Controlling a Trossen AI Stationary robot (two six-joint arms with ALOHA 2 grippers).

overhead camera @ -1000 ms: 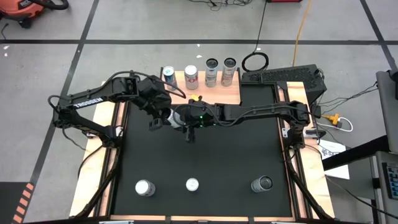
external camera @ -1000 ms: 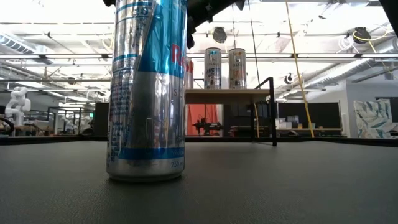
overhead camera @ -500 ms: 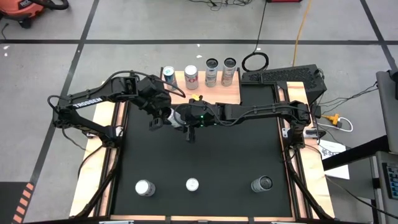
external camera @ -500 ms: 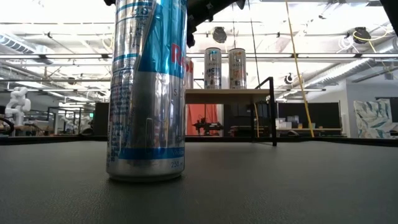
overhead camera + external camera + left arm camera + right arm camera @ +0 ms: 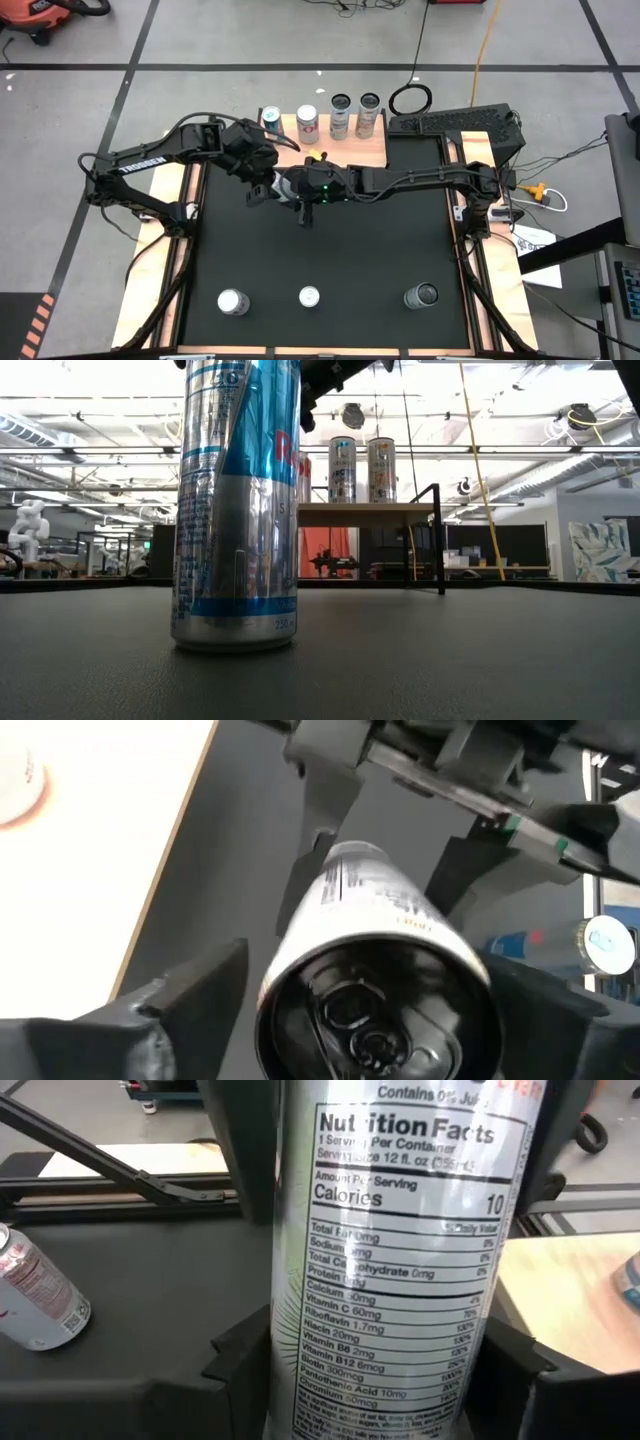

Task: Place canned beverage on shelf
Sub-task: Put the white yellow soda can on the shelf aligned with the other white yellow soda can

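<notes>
the right gripper (image 5: 290, 189) is clamped on a slim silver can (image 5: 400, 1260), its dark fingers (image 5: 240, 1350) pressed to both sides of the printed nutrition panel. the can has a pale, glossy body with fine black text and a dark top with a pull tab, seen end-on in the left wrist view (image 5: 375, 990). the left gripper (image 5: 262, 188) brackets the same can with its fingers (image 5: 185, 990) spread and a visible gap on each side, so it has let go. a second ago those fingers sat closer in; the left arm's wrist has also edged slightly away, while the right arm has not moved. the can is held in the air over the black mat (image 5: 330, 260), just in front of the shelf (image 5: 345, 150), whose pale wood top carries four upright cans (image 5: 307, 123) along its far edge. three more cans (image 5: 309, 297) stand along the mat's near edge.
</notes>
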